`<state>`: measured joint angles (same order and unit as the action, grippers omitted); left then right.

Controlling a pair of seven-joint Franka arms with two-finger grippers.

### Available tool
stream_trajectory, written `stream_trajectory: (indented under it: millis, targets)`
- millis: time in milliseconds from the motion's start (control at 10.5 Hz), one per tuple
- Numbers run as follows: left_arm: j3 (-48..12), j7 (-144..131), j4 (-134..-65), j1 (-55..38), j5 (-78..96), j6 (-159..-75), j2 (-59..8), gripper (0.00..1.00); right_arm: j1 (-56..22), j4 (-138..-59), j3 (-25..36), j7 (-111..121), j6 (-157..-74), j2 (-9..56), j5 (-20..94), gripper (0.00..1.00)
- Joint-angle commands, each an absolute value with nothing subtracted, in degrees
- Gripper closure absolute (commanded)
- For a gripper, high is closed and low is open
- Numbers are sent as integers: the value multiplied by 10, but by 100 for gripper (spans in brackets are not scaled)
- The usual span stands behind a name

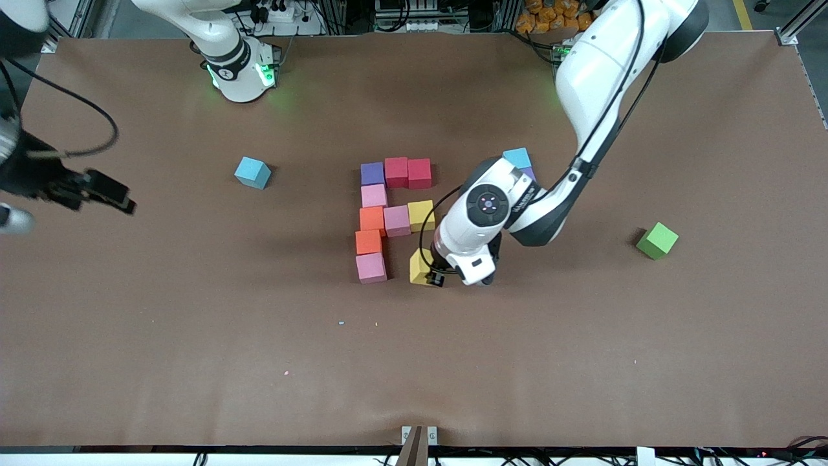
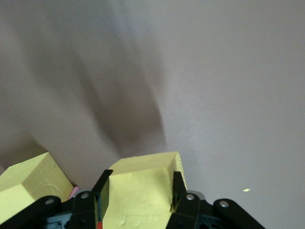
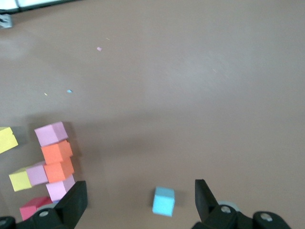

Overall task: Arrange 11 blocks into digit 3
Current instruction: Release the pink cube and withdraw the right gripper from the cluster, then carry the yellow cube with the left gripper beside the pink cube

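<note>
A matte yellow foam cube [image 1: 420,266] sits pinched between the black fingers of the left gripper [image 1: 435,274], just below the centre of the front frame, beside the pink foam cube [image 1: 371,267] that ends the block column. Above it, flat-faced, sharp-edged foam cubes in purple [image 1: 372,173], red [image 1: 408,172], pink, orange [image 1: 371,219] and yellow cluster mid-frame on the brown table [image 1: 194,336]. The right gripper [image 3: 139,195] moves with its jaws spread wide and empty at the frame's left edge.
</note>
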<state>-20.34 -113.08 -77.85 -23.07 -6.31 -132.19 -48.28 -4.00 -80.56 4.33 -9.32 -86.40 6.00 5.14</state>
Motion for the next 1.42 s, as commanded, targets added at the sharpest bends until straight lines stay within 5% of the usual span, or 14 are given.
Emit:
stream_trajectory:
  millis: [0, 285, 760, 1139, 1329]
  targets:
    - [-164, -1114, -755, -272, -55, -1324, -503, 100, -18, -863, 59, -60, -852, 3, 41, 0]
    - [-160, -1138, -747, -280, -41, -1355, -510, 100, -81, -930, 114, -25, -885, -46, 11, 0]
    - [-160, -1245, -736, -289, -25, -1437, -539, 100, -95, -925, 114, 20, -884, -38, -7, 0]
    - [-160, -1240, -739, -281, -10, -1429, -533, 100, -63, -891, 72, 65, -879, -16, -6, 0]
    - [-162, -1220, -737, -279, -14, -1352, -528, 100, -54, -868, 63, 69, -879, -1, -6, 0]
